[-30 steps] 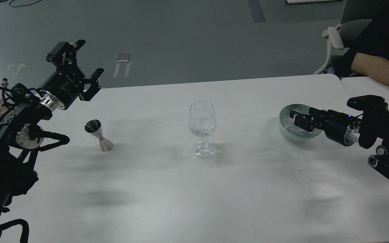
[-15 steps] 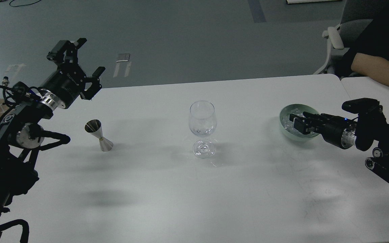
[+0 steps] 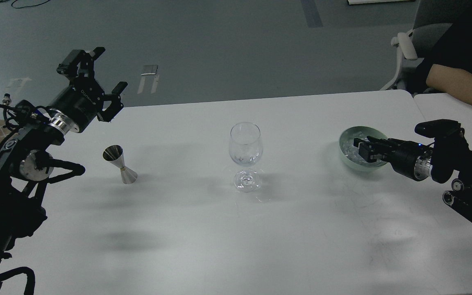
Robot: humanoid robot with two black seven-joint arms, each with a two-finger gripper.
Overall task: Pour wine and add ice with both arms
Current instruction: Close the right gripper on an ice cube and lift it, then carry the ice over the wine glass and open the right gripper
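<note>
A clear stemmed wine glass [image 3: 245, 144] stands upright at the middle of the white table [image 3: 236, 229]. A steel jigger [image 3: 120, 164] stands left of it. A pale green bowl [image 3: 347, 134] at the right holds the ice [image 3: 348, 148], a heap of small clear cubes. My right gripper [image 3: 361, 148] reaches in over the bowl's near right rim, with its fingertips down among the ice. Its dark fingers cannot be told apart. My left gripper [image 3: 105, 70] is open and empty. It hangs in the air above the table's far left corner, up and left of the jigger.
A person's bare forearm [image 3: 459, 87] rests at the far right, by a second white table [image 3: 445, 107] and a grey chair [image 3: 410, 45]. The table's far edge runs behind the glass, with grey floor beyond it.
My right gripper has sunk lower into the bowl, and its arm has drawn down. My left gripper has shifted slightly. Both have barely moved in the last half second.
</note>
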